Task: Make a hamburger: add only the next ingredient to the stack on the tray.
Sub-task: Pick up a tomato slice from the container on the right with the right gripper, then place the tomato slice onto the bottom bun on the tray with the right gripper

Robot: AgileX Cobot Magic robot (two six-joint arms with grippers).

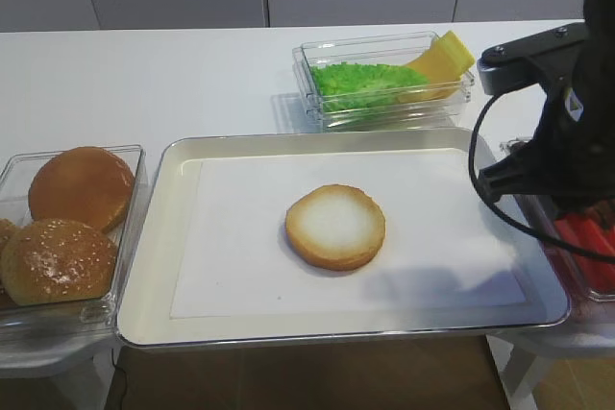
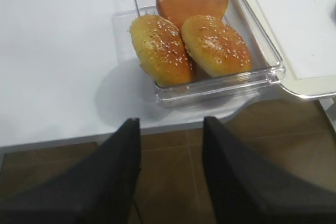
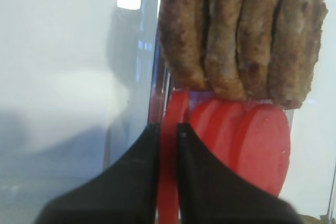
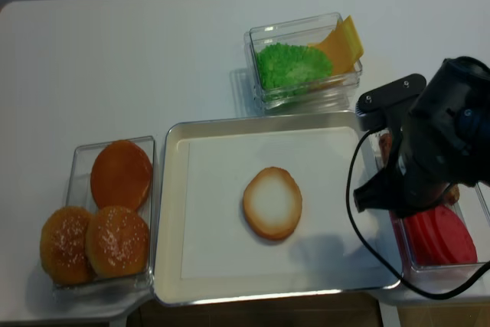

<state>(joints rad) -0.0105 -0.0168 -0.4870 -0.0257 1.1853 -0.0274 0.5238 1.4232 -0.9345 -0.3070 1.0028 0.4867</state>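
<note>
Standing on edge, tomato slice [image 3: 168, 145] sits pinched between right fingers [image 3: 144, 177].

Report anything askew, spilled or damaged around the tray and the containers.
Nothing stands out. The bun bottom half lies flat on the tray, the seeded buns sit in their container, and the right gripper is shut on one tomato slice standing on edge.

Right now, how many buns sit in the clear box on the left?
3, all in the clear plastic box: one smooth golden-brown bun at the back, two seeded domed buns in front. More could hide underneath.
</note>
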